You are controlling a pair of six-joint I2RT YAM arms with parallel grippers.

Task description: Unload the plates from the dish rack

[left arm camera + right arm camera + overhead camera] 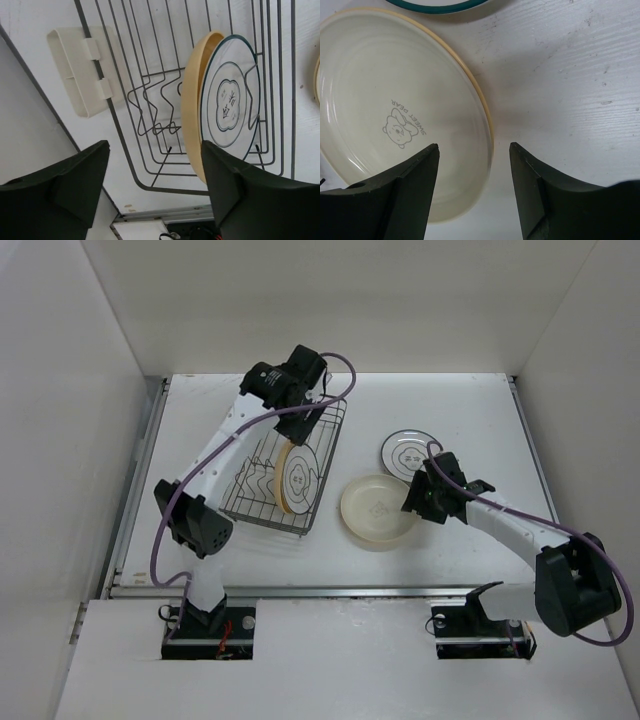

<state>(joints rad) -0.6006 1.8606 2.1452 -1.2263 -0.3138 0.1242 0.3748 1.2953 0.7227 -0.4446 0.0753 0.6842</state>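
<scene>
Overhead: the racked tan plate (282, 480) and racked white plate (302, 478) stand upright in the dish rack (255, 502). Left wrist: I see my left gripper (155, 175) spread wide near them. Right wrist: my right gripper (474, 170) is spread wide over the rim of the loose tan plate (380, 100).

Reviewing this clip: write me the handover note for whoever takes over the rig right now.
Left gripper: open, holding nothing, hovering over the dish rack and facing the two plates in it.
Right gripper: open, empty, above the rim of the unloaded yellow plate.
In the rack: racked yellow-tan plate and racked white plate stand on edge, side by side.
On the table: the unloaded yellow plate lies flat to the right of the rack, with the unloaded white plate flat just beyond it.
Done: two plates out. Left: the two in the rack.
</scene>
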